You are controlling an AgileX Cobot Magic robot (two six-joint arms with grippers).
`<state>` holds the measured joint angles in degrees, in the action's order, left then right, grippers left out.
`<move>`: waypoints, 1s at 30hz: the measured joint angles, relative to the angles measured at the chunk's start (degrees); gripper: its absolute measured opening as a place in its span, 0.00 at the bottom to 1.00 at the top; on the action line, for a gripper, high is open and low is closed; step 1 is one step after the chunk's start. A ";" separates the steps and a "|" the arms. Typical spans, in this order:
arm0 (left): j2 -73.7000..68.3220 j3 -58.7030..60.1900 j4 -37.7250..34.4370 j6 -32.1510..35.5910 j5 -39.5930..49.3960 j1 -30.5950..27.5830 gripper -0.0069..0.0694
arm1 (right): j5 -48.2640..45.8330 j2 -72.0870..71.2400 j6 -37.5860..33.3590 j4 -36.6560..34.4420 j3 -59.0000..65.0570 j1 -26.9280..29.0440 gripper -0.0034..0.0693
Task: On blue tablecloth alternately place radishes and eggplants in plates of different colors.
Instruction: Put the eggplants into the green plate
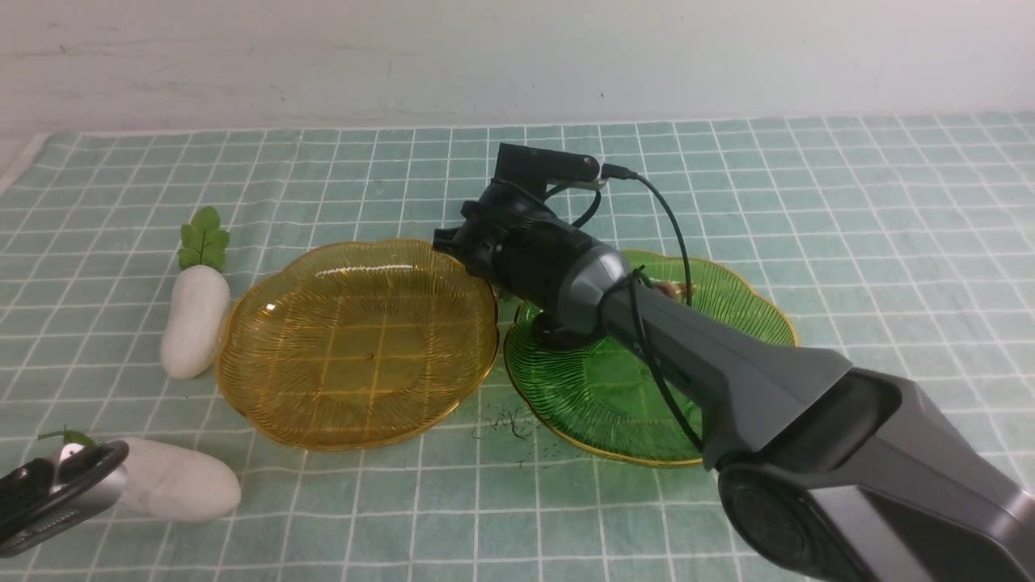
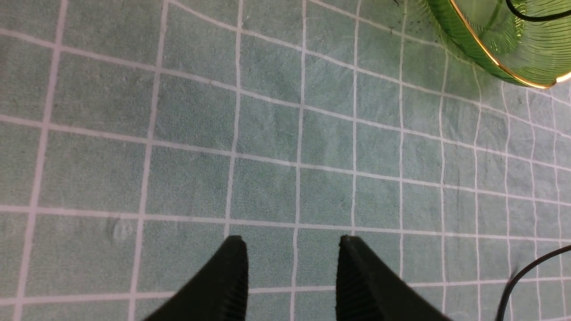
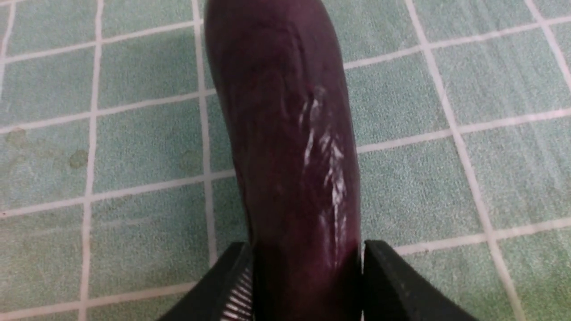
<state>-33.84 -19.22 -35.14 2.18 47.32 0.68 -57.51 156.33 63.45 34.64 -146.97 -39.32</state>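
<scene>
Purple glossy plastic, so we reckon this eggplant (image 3: 290, 133) is light, stiff, slick. Right gripper (image 3: 307, 244) clamps one end, over the cloth (image 3: 134, 147) between the amber and green plates; mid-body would balance better. Left gripper (image 2: 291, 240) gapes, empty.

Right arm (image 1: 728, 364) stretched far forward, right hand (image 3: 307, 244) clamped tight — left hand (image 2: 291, 239) higher, fingers (image 2: 223, 281) parted.

Grey right arm (image 1: 728, 364) bears black cable (image 1: 675, 226), ribbed-looking fingers (image 3: 232, 290).
</scene>
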 joint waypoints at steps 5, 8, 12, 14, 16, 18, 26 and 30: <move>0.00 0.00 0.00 0.00 0.00 0.00 0.43 | -1.52 -0.19 -4.16 -0.83 -0.13 0.00 0.41; 0.00 0.00 0.00 0.00 0.00 0.00 0.43 | -3.28 -0.79 -5.47 -1.54 -0.13 0.00 0.41; 0.00 0.00 0.00 0.00 0.00 0.00 0.43 | -5.66 -1.68 -6.45 -2.47 -0.90 0.00 0.41; 0.00 0.00 0.00 0.00 0.00 0.00 0.43 | -6.91 -1.96 -7.29 -3.22 -2.23 0.00 0.41; 0.00 0.00 0.00 0.00 0.00 0.00 0.43 | -8.01 -2.25 -8.44 -3.90 -3.74 0.00 0.41; 0.00 0.00 0.00 0.00 0.00 0.00 0.43 | -9.31 -2.70 -10.73 -4.78 -6.02 0.00 0.41; 0.00 0.00 0.06 0.00 0.00 0.00 0.43 | -14.23 -7.01 -30.08 -9.33 -19.70 -0.85 0.41; 0.00 0.00 0.12 0.00 -0.41 0.00 0.43 | -14.48 -10.47 -38.25 -14.42 -21.26 -1.27 0.41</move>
<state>-33.84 -19.22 -35.02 2.18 46.91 0.68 -71.99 145.85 25.20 20.22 -168.22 -40.60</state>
